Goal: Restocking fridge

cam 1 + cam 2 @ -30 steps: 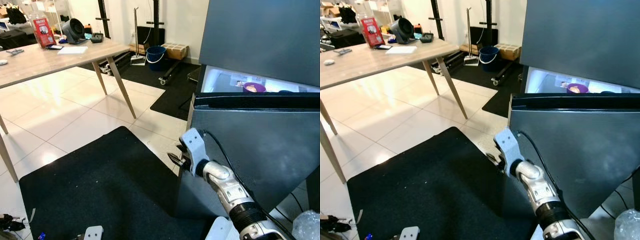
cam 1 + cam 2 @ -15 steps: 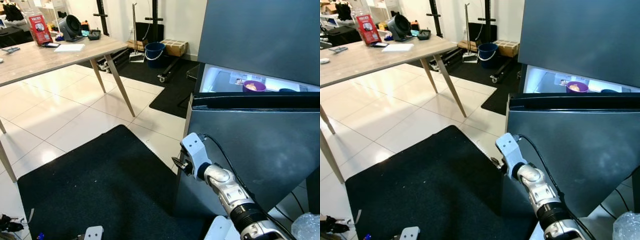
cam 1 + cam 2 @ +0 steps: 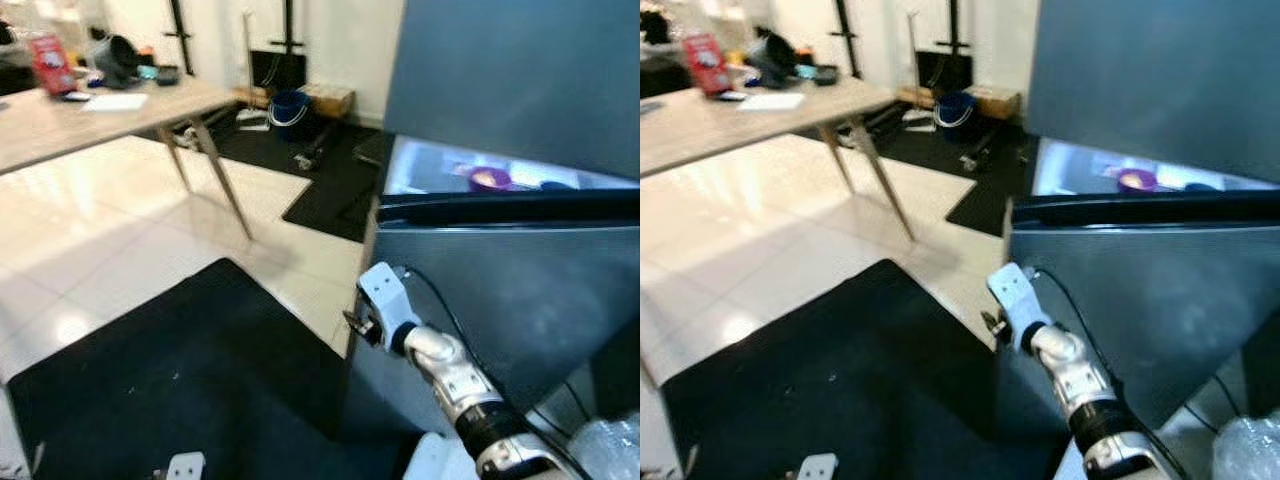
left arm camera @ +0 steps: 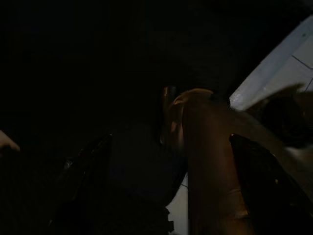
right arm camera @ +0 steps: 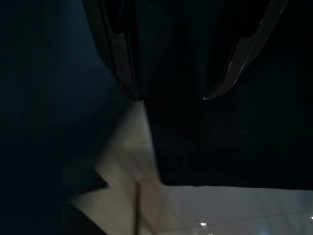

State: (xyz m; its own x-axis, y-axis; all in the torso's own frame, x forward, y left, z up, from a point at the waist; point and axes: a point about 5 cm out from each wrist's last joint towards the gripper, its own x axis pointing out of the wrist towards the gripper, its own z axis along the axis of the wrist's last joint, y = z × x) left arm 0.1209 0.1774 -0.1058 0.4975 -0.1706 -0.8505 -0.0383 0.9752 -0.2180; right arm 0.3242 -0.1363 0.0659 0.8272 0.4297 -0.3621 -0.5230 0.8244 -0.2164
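- Fridge (image 3: 520, 90) stands on the right of the head views, a dark grey cabinet with its lower door (image 3: 510, 290) swung partly out and the lit interior showing above the door's top edge.
- Inside the lit compartment a purple bowl (image 3: 487, 179) sits on a shelf.
- Right gripper (image 3: 358, 325) is at the free vertical edge of the lower door, low on that edge, with the silver arm reaching up to it from the bottom right.
- Its wrist view shows two black fingers (image 5: 122, 54) spread apart with the black mat between them and the door off to the left; whether they press on it cannot be told.
- Left gripper hangs idle; its wrist view is very dark and the state of its jaws cannot be told.
- Black mat (image 3: 200, 370) covers the white tiled floor (image 3: 120, 230) in front of the fridge.
- Wooden desk (image 3: 110, 110) stands well apart at the upper left, carrying a red box (image 3: 47, 62) and a sheet of paper (image 3: 113, 101).
- Blue bucket (image 3: 288, 108) stands by the far wall.
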